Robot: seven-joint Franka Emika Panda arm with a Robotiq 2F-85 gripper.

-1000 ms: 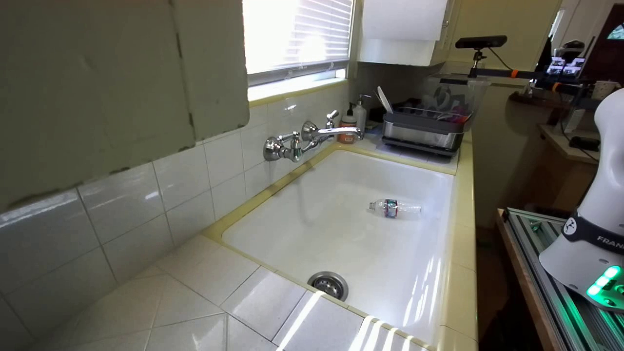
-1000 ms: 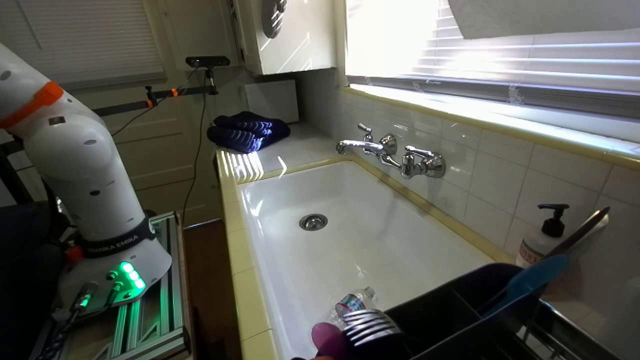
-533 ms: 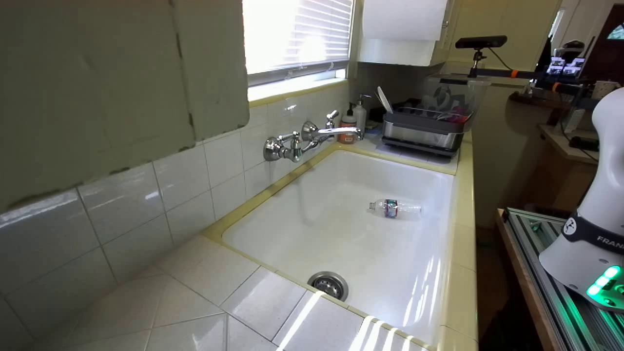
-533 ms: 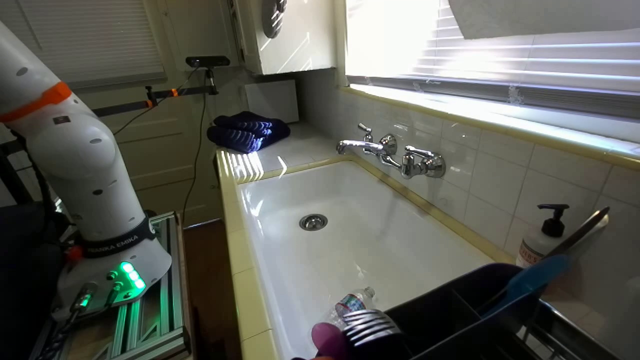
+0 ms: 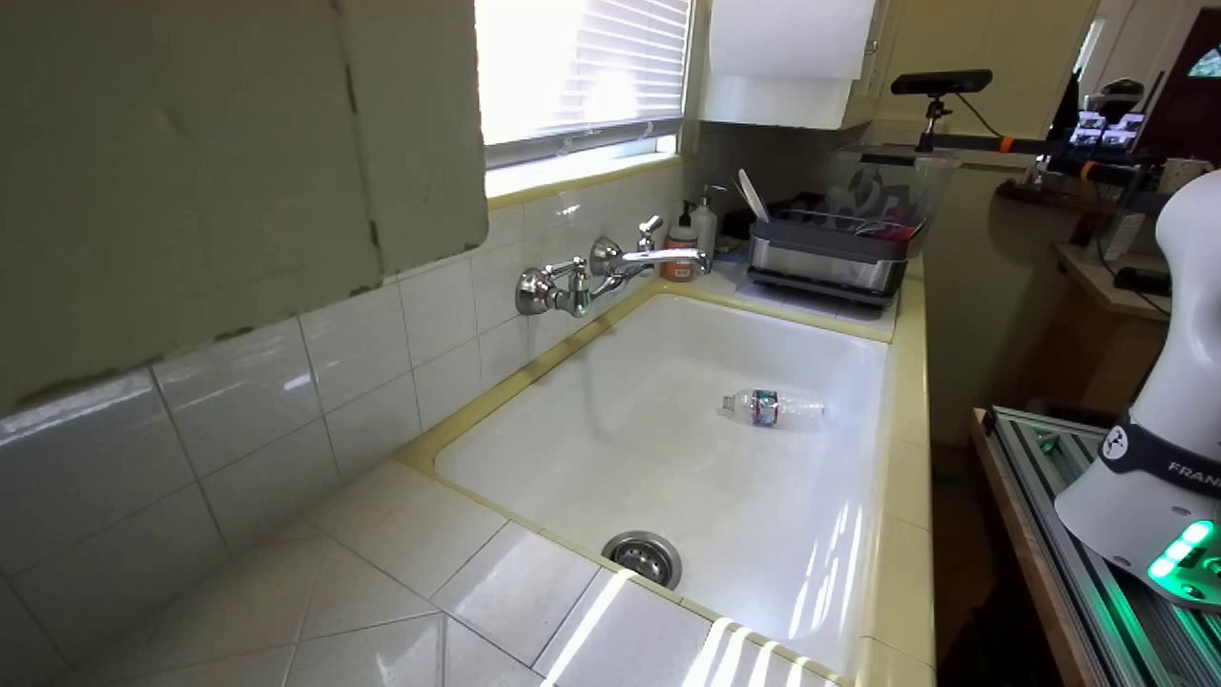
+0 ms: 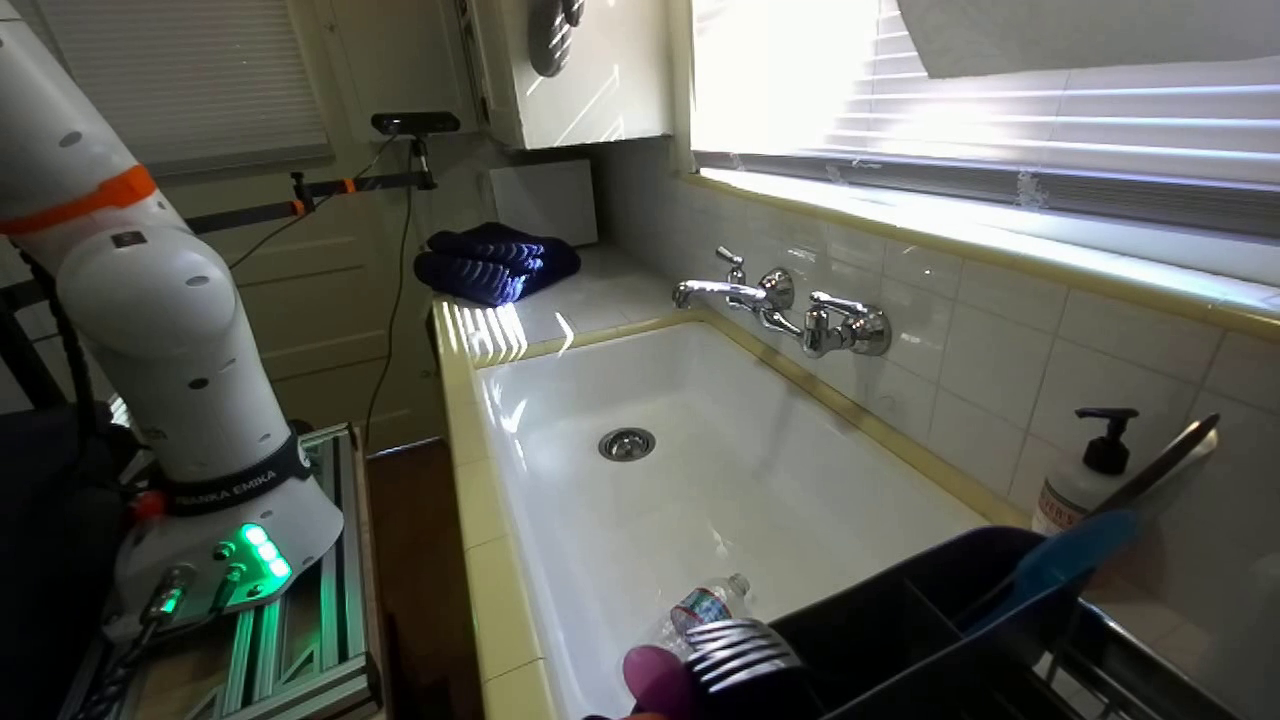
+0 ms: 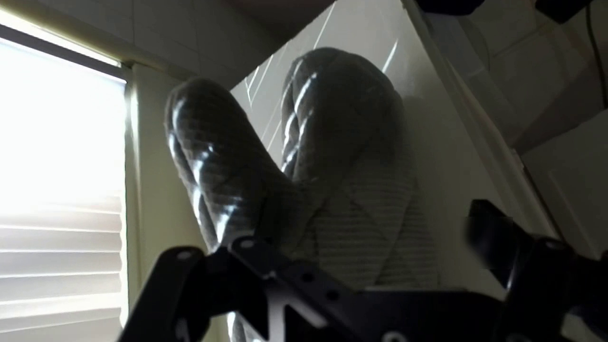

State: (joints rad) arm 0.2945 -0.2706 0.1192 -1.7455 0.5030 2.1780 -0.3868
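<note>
A grey quilted oven mitt point(image 7: 342, 118) hangs against the side of the pale wall cabinet point(image 7: 446, 156). It fills the middle of the wrist view, with its thumb toward the window. The mitt's lower part also shows in an exterior view point(image 6: 550, 38). My gripper point(image 7: 377, 221) comes in from the bottom of the wrist view with its fingers point(image 7: 491, 232) wide apart. The mitt stands in front of and partly between the fingers. The left fingertip is dark against the mitt, and I cannot tell whether it touches. Both exterior views leave the gripper out of frame.
Below is a white sink point(image 5: 610, 477) with a clear plastic bottle point(image 5: 773, 408) lying in it. A chrome faucet point(image 6: 770, 300) is on the tiled wall. A dish rack point(image 5: 830, 258), soap bottle point(image 6: 1085, 470), dark cloth point(image 6: 495, 262) and mounted camera point(image 6: 415, 123) stand around it.
In an exterior view the arm has shifted right, toward the cabinet side. The hanging mitt has moved slightly to the right. The sink and the bottle have stayed still.
</note>
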